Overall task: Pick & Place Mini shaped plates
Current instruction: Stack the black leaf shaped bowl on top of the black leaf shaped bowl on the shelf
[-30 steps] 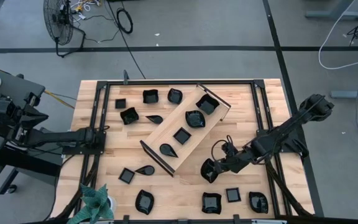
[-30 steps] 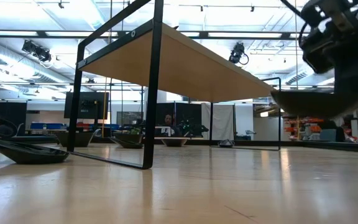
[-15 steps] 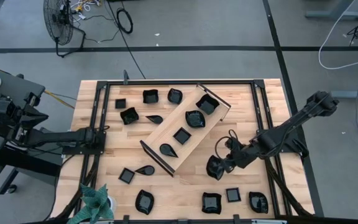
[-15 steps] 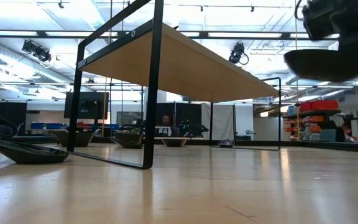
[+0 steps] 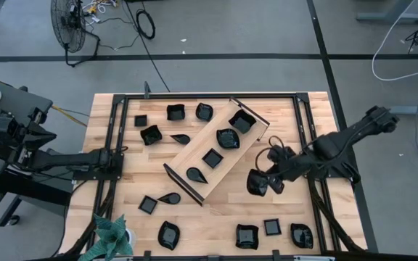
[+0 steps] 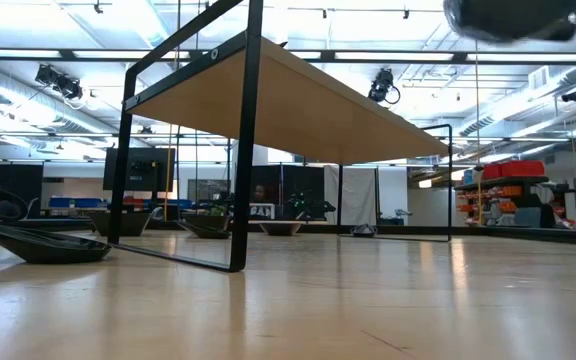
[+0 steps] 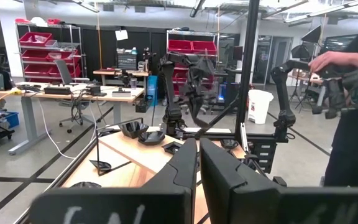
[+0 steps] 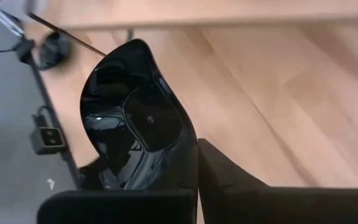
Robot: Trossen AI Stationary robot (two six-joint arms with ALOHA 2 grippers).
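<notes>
Right arm reaches in low from the surface's right edge, elbow out past the frame. Its right tool (image 5: 267, 181) is clamped on a glossy black mini plate (image 5: 256, 183), lifted just right of the wood tray (image 5: 194, 156). Left tool (image 5: 119, 156) sits parked at the left edge, fingers together.

Both arms were matte black, built of slim tubular links with chunky joint housings. The right arm (image 5: 339, 145) carried a looped black cable near its wrist. The left arm (image 5: 71, 161) was equally dark throughout. Each hand (image 7: 199, 163) ended in two flat, tapering black fingers (image 8: 219, 171) with smooth, angular faces.
</notes>
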